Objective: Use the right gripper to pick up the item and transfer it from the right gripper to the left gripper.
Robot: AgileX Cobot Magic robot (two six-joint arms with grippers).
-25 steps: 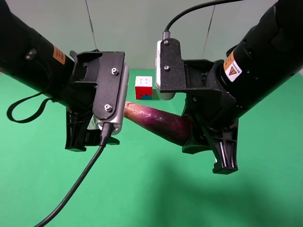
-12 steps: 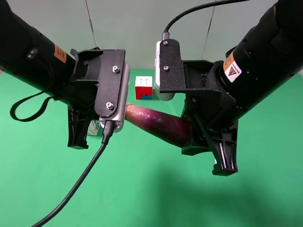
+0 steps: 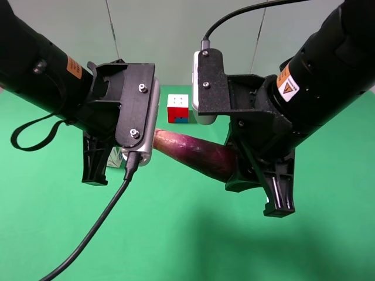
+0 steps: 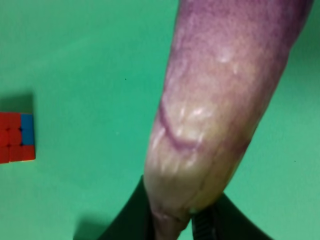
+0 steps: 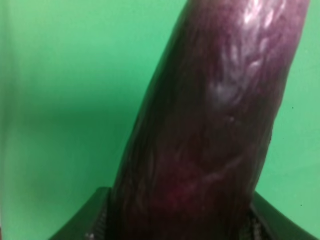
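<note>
The eggplant [image 3: 196,153] hangs in the air between my two grippers, above the green table. My right gripper [image 3: 258,187] is shut on its dark purple thick end, which fills the right wrist view [image 5: 215,125] between the fingers [image 5: 80,225]. My left gripper [image 3: 126,161] is shut on the pale pinkish stem end, partly hidden behind its camera block. In the left wrist view the eggplant [image 4: 220,100] runs away from the gripper [image 4: 180,225], with the black fingers [image 4: 125,225] pressed on both sides of the tip.
A red-white-blue puzzle cube [image 3: 177,108] stands on the green table [image 3: 187,234] behind the eggplant; it also shows in the left wrist view [image 4: 16,137]. A small part of a white carton [image 3: 115,157] shows behind the left gripper. A black cable [image 3: 94,228] hangs below it.
The left gripper's fingers have closed in on the eggplant's pale end. The right gripper and the eggplant have barely moved.
</note>
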